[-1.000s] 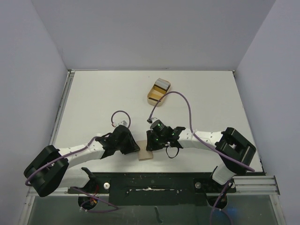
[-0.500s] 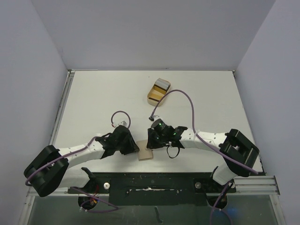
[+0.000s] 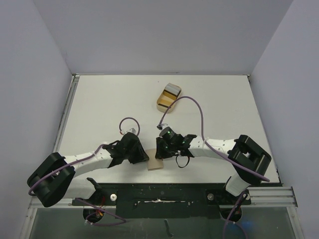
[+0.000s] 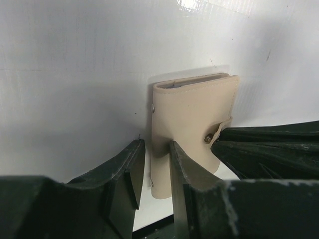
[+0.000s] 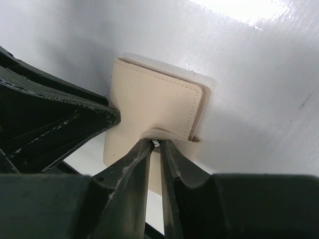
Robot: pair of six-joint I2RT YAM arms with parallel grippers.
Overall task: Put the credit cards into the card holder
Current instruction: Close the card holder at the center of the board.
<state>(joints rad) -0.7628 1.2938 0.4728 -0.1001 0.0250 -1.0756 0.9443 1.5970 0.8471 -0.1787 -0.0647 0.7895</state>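
The small tan leather-like bifold card holder [image 4: 192, 119] lies closed on the white counter [image 3: 99, 109], held between the two grippers. The left gripper [image 4: 157, 169] pinches its spine edge, one finger on either side of the fold. The right gripper [image 5: 157, 144] has its fingers pressed almost together on the short strap tab [image 5: 172, 134], right at the round snap button [image 4: 207, 139].

The risk I see is in opening the snap. If the right gripper pulls the tab before the left one has a firm hold, the whole card holder would likely lift or swing instead of unsnapping. The grip on the tab is narrow, so it could also slide off the button. The two grippers sit very near each other, and a careless pull might knock them together.

The thin plastic credit cards [image 3: 172, 91], grey-white and gold, sit in a tan rounded tray [image 3: 159, 106] well beyond both grippers, none loaded yet.

Compared with a second ago, the card holder has not shifted and both grippers remain on it. Only the arms' rear links have swayed slightly.
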